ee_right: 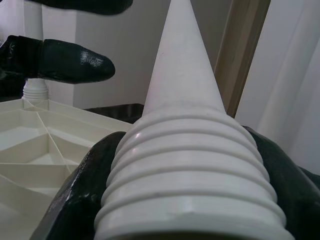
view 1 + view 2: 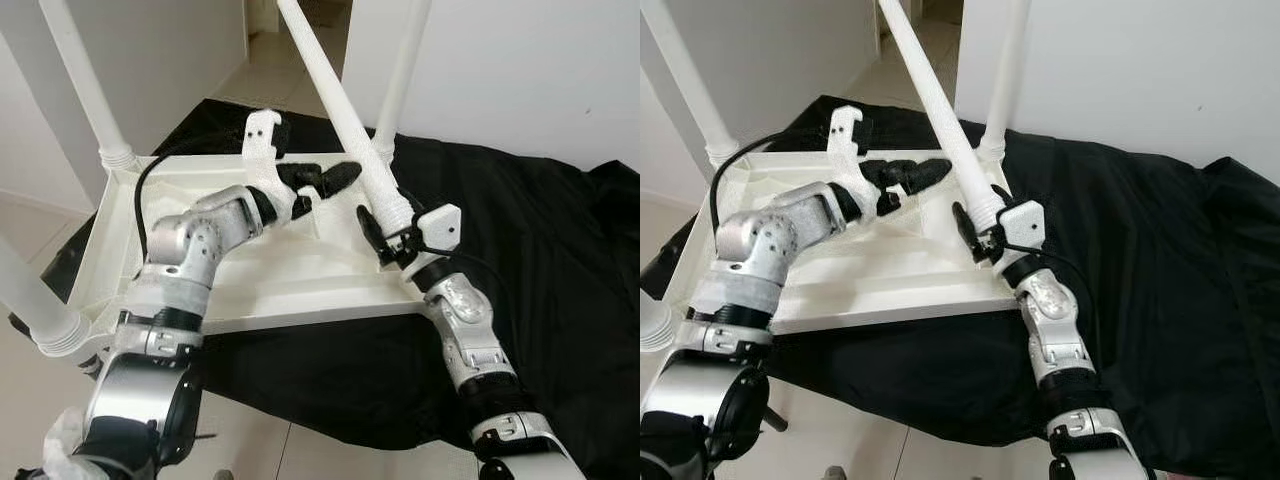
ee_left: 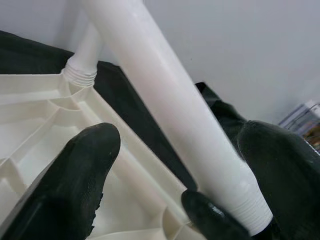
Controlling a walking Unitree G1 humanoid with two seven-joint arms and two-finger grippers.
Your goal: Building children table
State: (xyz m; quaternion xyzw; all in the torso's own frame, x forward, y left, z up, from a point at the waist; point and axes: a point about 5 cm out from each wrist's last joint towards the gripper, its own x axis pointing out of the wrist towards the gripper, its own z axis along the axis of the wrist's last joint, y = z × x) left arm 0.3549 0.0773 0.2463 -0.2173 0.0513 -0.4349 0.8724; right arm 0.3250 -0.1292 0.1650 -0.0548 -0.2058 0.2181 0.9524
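The white plastic table (image 2: pixel 280 285) lies upside down on a black cloth (image 2: pixel 560 260). Three white legs stand in its corners: far left (image 2: pixel 85 85), near left (image 2: pixel 30 295), far right (image 2: pixel 405 70). My right gripper (image 2: pixel 390 238) is shut on the threaded end (image 1: pixel 190 185) of a fourth leg (image 2: pixel 340 110). That leg leans back and to the left over the near right corner. My left gripper (image 2: pixel 340 180) is open over the tabletop's underside, its fingertips (image 3: pixel 85 175) both just to the left of that leg's lower shaft. I cannot tell whether they touch it.
White walls stand close behind and to the left, with a doorway (image 2: pixel 300 30) at the back. The black cloth spreads over a work table to the right. Pale tiled floor (image 2: pixel 30 225) shows at the left and in front.
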